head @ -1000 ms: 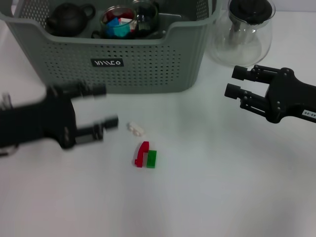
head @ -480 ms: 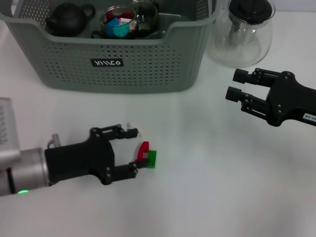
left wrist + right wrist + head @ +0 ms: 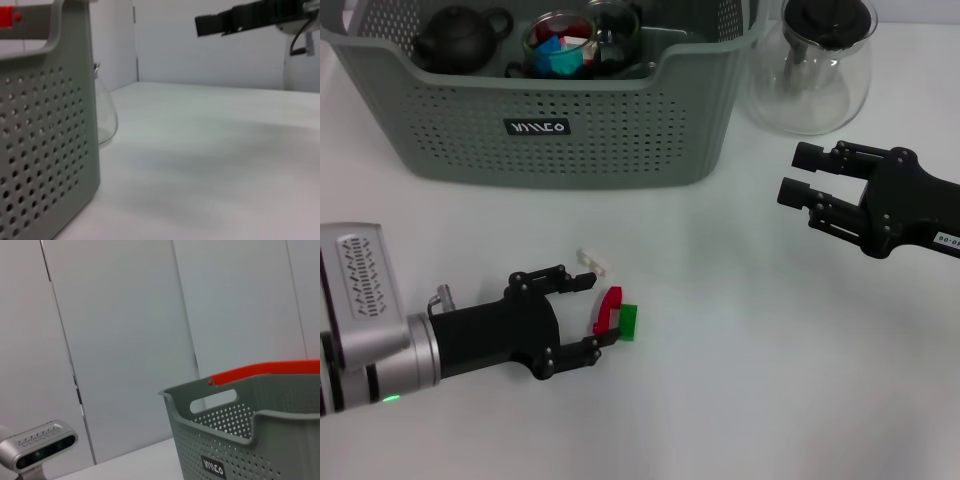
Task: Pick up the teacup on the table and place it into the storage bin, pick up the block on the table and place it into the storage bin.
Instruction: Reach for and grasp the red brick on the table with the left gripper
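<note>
Nearest the bench's front edge, toward its left side, the left hand (image 3: 588, 313) lies low over the white bench (image 3: 770, 400), its black fingers spread open, one fingertip close beside the small white piece (image 3: 595, 261) and the other beside the red block (image 3: 608, 311), with nothing held between them. The red block stands near the middle of the bench, touching a green block (image 3: 629, 321) on its right; the white piece lies just behind them, apart from both. Farther back on the right side, the right hand (image 3: 801, 175) hangs above the bench with its two fingers apart and nothing between them, well away from the blocks; the left wrist view shows it as a dark bar (image 3: 235, 20) high up. Along the far edge stands the storage bin (image 3: 570, 125), grey-green with perforated walls and a black label, also seen in the left wrist view (image 3: 45, 135) and the right wrist view (image 3: 250, 440). Inside it are a dark teapot (image 3: 460, 38), a glass cup holding coloured blocks (image 3: 560, 45) and a second glass cup (image 3: 614, 28) touching it. Just beside the bin at the far right corner stands a glass carafe (image 3: 812, 65) with a black lid
</note>
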Motion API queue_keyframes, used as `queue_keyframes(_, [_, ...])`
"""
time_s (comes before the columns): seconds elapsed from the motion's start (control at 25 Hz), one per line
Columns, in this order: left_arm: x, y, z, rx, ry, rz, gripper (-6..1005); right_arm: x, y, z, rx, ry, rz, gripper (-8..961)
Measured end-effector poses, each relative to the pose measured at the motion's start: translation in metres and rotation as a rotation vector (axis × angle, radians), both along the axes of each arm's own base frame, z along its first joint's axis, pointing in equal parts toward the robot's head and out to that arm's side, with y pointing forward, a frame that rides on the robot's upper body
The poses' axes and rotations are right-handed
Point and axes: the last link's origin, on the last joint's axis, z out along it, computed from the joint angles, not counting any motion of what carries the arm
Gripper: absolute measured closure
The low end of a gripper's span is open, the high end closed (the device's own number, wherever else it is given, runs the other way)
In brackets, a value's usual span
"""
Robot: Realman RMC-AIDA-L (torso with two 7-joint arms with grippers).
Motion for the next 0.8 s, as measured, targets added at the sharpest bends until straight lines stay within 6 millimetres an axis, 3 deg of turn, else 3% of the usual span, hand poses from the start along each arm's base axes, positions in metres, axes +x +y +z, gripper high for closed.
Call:
queue_keyframes(0.44, [-0.006,0.002,-0.006,0.048,0.032,0.02,347,0.0,0.001,0.0,0.001,-0.001,0.002,447])
queue_keyframes(0.8, [-0.019,0.009,0.017,0.155,0.027,0.077,355,0.0,0.001,0.001,0.001,-0.003,0.003,448])
